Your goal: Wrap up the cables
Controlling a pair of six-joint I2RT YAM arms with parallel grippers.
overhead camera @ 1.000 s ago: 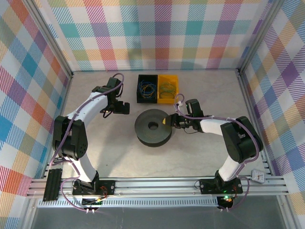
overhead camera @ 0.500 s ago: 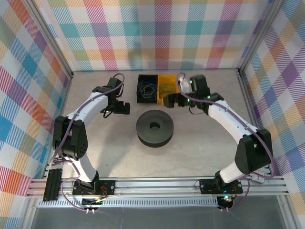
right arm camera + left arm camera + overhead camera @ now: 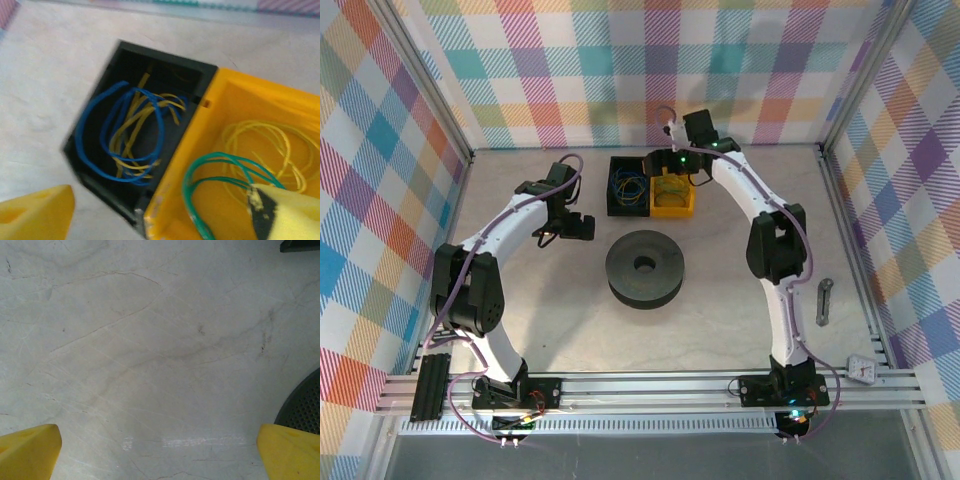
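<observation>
The step in hand looks like the pick. The right gripper [image 3: 161,200] hangs over the two bins at the table's [image 3: 720,330] far edge, jaws spread and empty. One finger is over the yellow bin [image 3: 260,87], the other out over the table beside the black bin [image 3: 165,62]. The cables [image 3: 161,127] lie loose in those bins: a green cable [image 3: 210,161] and a yellow loop [image 3: 280,142] in the yellow bin, blue and yellow ones tangled in the black bin. The green cable runs right up to the finger over its bin, so it seems the likely target.

To do it well, the gripper should shift toward the yellow bin so both fingers fall inside its walls. They should straddle one strand of the green cable where it lies apart from the yellow loop. The wires are thread-thin, so the jaws need to close fully and low, near the bin floor, or the cable may slip out. Lifting slowly should show whether the yellow loop snags and rides along.

The spool [image 3: 620,272] sits near the table's middle, in front of the bins. The left gripper [image 3: 159,437] hovers over bare table just beside the spool, jaws spread wide and empty, placed to steady it if needed
</observation>
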